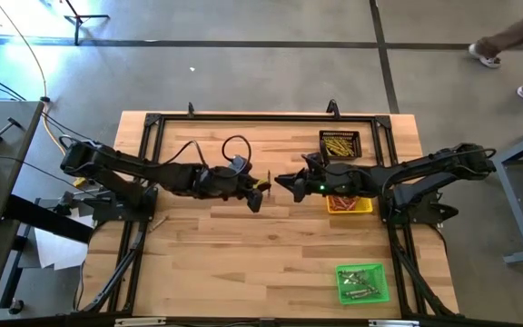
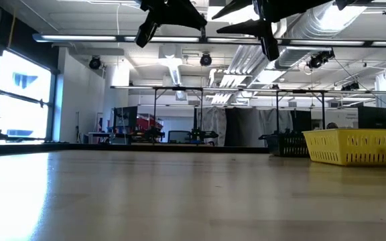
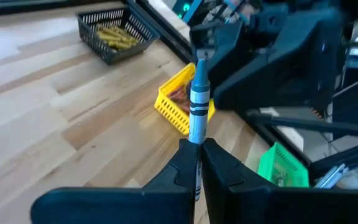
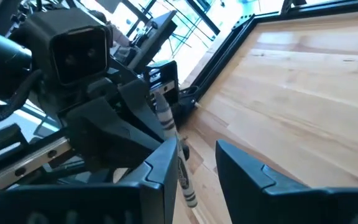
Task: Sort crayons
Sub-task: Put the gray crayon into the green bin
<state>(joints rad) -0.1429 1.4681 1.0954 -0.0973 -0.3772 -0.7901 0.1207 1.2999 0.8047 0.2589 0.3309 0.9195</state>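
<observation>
Left claw (image 3: pixel 197 163) clenched on one grey crayon (image 3: pixel 197 106), held roughly level above the surface (image 1: pixel 243 263) mid-centre, tip toward the back of the table. Right claw's jaws stand apart beside the same crayon — not gripping yet, by my reading.

Risk: handover in mid-air. If the left lets go before the right closes, the crayon drops and rolls; an off-centre pinch could snap it.

Count: three trays — black (image 1: pixel 340 143), yellow (image 1: pixel 349 205), green (image 1: pixel 362 282). Crayons inside too small to count.

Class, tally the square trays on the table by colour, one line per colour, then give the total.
Black tray: 1
Yellow tray: 1
Green tray: 1
Total: 3 trays
</observation>
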